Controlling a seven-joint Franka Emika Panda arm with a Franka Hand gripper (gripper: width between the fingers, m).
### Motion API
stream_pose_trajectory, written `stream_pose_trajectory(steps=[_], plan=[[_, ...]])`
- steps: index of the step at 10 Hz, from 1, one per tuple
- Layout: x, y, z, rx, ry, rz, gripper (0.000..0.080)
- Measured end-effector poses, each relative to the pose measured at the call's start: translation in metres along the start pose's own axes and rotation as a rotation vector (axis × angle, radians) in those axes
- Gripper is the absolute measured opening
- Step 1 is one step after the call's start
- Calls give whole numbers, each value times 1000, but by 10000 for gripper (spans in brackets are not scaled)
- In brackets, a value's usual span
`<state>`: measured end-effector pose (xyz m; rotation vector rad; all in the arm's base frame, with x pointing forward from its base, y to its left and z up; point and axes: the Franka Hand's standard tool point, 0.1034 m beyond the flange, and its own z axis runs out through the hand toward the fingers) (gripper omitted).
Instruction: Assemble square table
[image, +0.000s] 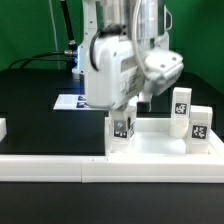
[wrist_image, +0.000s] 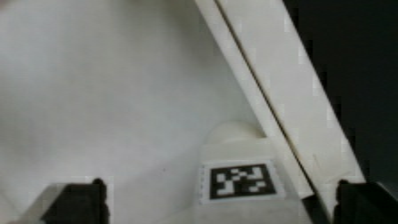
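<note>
The square tabletop (image: 160, 143) is a large white slab lying flat at the front on the exterior view's right. It fills most of the wrist view (wrist_image: 107, 100). A short white leg (image: 122, 128) with a black-and-white tag stands on its near left corner. My gripper (image: 130, 106) hangs just above that leg. In the wrist view the gripper (wrist_image: 217, 205) is open, and the tagged leg (wrist_image: 240, 175) sits between the dark fingertips (wrist_image: 80, 200) with clear gaps on both sides. Two more tagged legs (image: 181, 104) (image: 200, 124) stand at the slab's right.
The long white border rail (image: 60, 166) runs along the front edge and shows as a diagonal strip in the wrist view (wrist_image: 267, 90). The marker board (image: 68, 101) lies behind on the black table. A small white part (image: 3, 128) sits at the far left.
</note>
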<state>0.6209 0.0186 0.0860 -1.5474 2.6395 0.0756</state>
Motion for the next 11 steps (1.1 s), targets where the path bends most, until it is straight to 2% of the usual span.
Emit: stream_pose_trajectory(steps=[2, 3, 11], plan=[[-7, 4, -21, 2, -28, -16, 649], [-7, 1, -26, 10, -34, -19, 649], [-6, 3, -20, 4, -26, -21, 649]])
